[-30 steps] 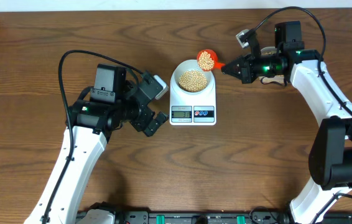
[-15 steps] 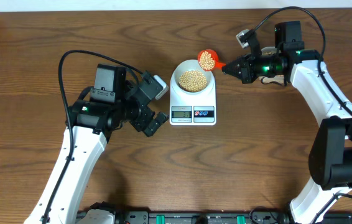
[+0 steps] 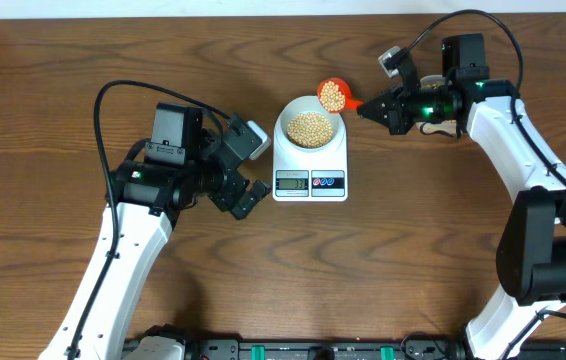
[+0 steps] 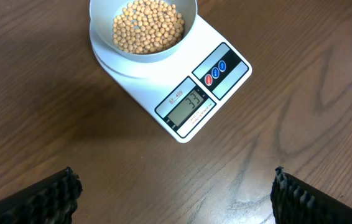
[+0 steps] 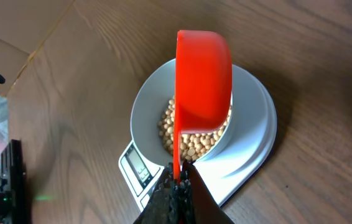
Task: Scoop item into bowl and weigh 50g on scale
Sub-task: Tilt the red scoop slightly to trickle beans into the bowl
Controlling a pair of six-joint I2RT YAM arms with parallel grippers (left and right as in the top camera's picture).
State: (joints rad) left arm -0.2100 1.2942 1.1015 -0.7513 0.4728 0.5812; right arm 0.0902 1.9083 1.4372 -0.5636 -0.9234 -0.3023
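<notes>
The white scale [image 3: 310, 181] sits in the middle of the wooden counter [image 3: 53, 80], and the pale bowl [image 3: 282, 127] stands on its platform, with the display and three round buttons free in front of it. The bowl is partly filled with tan beans [image 3: 310, 128]. In the left wrist view the display [image 4: 189, 104] shows what looks like 33. The right gripper [image 3: 366, 106] is closed tight on the thin handle of an orange scoop [image 3: 332, 95]. The scoop hangs over the far right edge of the bowl and carries more beans. In the right wrist view its cup [image 5: 204, 74] is tipped toward the bowl. The left gripper [image 3: 255, 172] stands wide open and holds nothing. It is just beside the left edge of the scale without touching it, and its dark fingertips [image 4: 51, 193] are apart above bare wood.
</notes>
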